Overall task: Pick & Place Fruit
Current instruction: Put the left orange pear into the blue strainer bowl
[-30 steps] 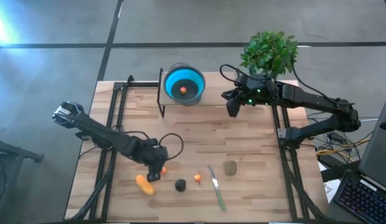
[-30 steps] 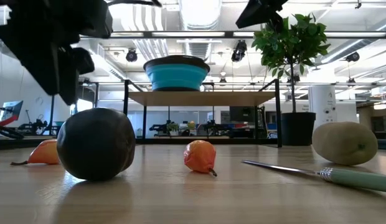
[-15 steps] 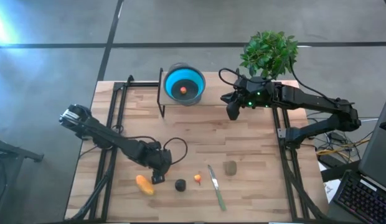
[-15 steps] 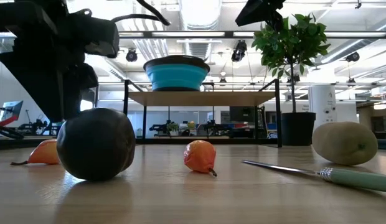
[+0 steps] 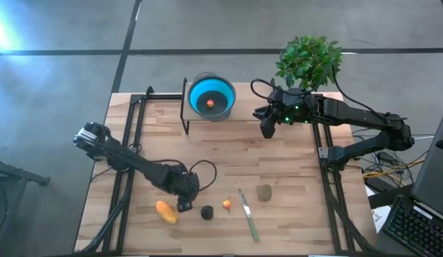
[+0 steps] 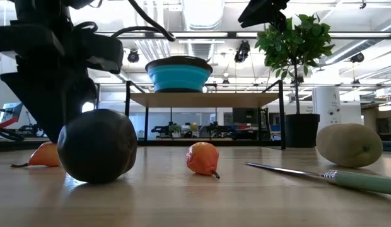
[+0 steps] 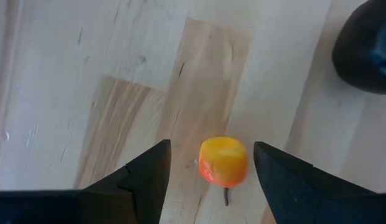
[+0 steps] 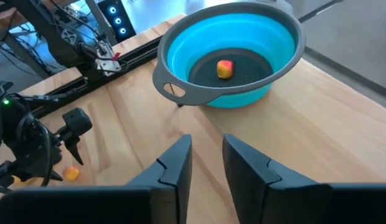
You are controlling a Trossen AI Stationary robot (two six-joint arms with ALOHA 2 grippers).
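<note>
— Hovering over the table, the left claw is standing partly open, with a small orange fruit sitting right between its fingers and the black fruit just off to one side.
— So it's needing a straight drop, then a gentle squeeze. The right claw is waiting by the bowl, slightly parted and empty.
</note>
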